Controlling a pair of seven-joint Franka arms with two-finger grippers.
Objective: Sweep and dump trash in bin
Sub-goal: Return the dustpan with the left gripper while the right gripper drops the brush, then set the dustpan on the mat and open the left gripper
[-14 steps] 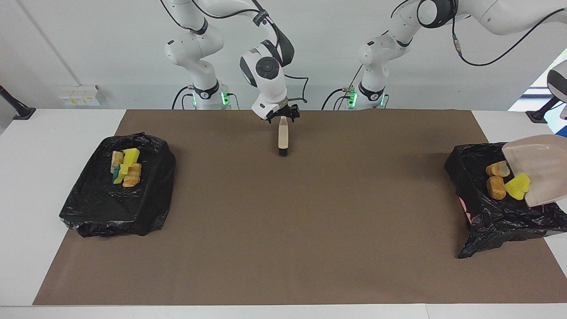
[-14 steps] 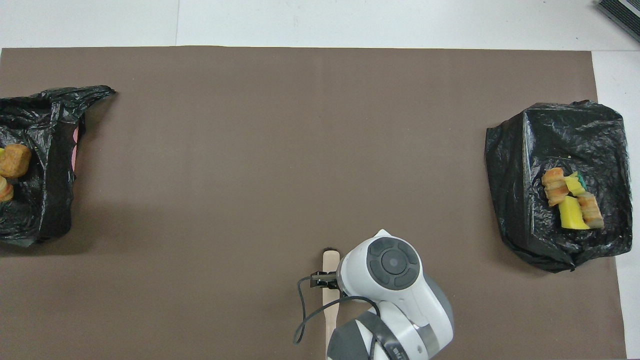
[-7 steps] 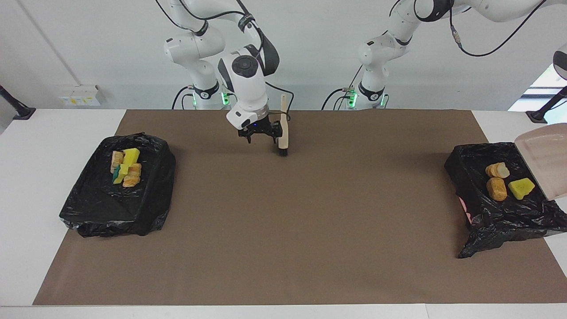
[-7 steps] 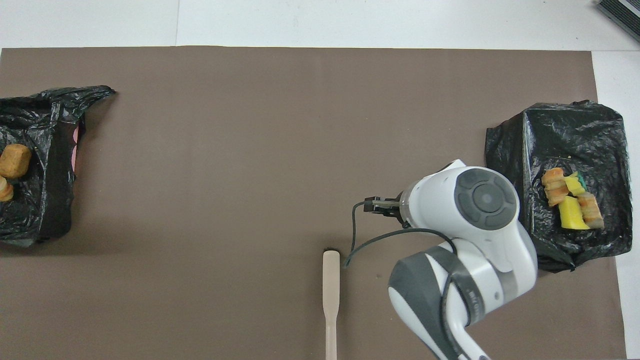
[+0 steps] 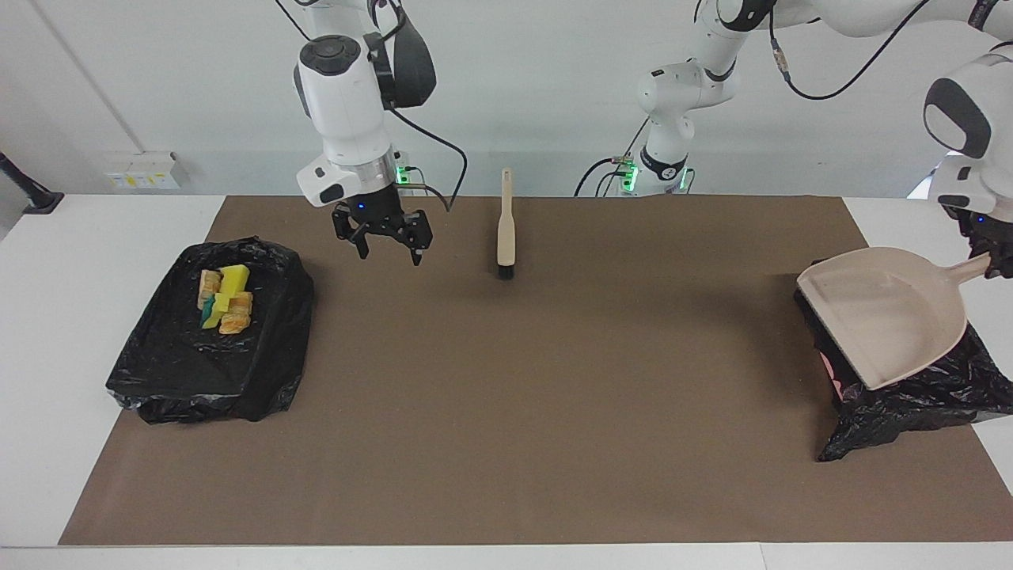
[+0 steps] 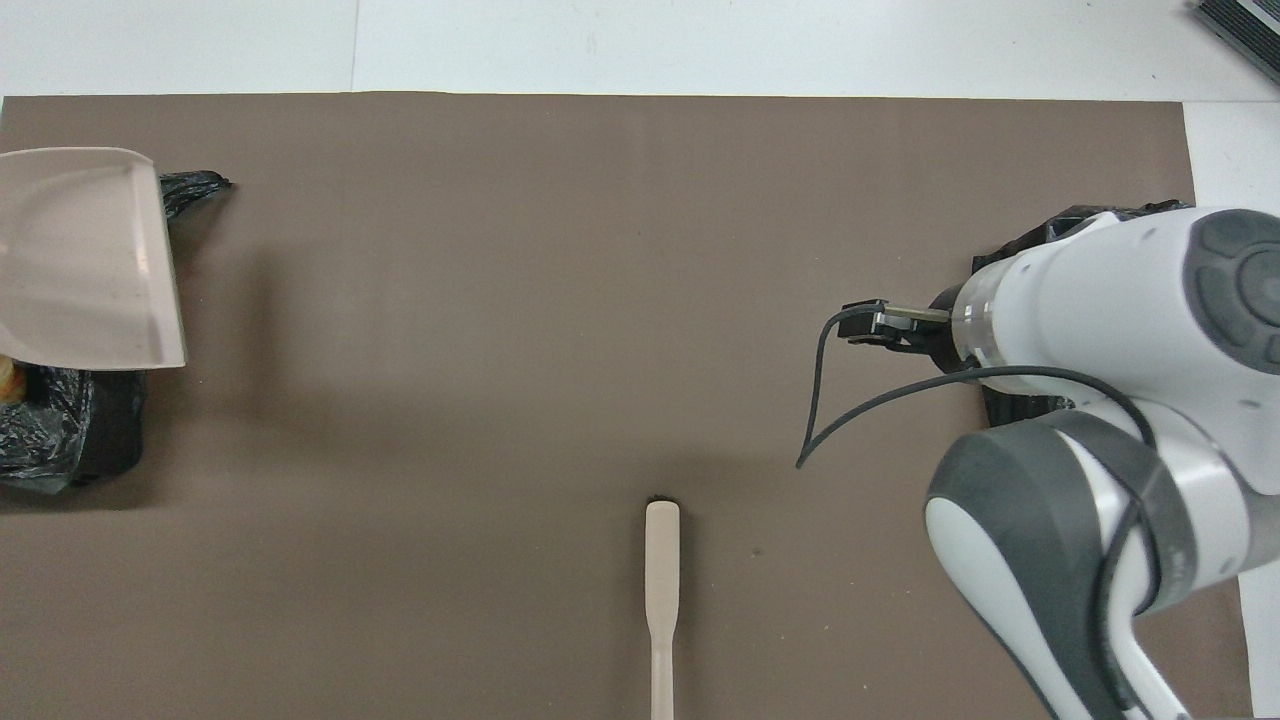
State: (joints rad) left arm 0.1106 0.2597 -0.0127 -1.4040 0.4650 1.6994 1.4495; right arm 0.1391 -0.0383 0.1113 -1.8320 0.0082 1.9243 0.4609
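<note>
Several trash scraps (image 5: 225, 305), yellow sponge and tan lumps, lie in the black-bagged bin (image 5: 206, 356) at the right arm's end. My right gripper (image 5: 384, 247) is open and empty, raised over the mat between that bin and the brush (image 5: 505, 229). The beige brush lies flat on the mat, also in the overhead view (image 6: 661, 590). My left gripper (image 5: 984, 257) is shut on the handle of the beige dustpan (image 5: 886, 317), held over the other bin (image 5: 910, 408). The pan looks empty and hides the trash in that bin; it also shows in the overhead view (image 6: 85, 260).
A brown mat (image 5: 554, 396) covers the table between the two bins. In the overhead view my right arm (image 6: 1120, 400) hides most of the bin at its end. The other bin (image 6: 60, 430) shows under the dustpan.
My right gripper has risen and moved toward the bin at its end. The dustpan has swung back over the other bin, now covering its trash.
</note>
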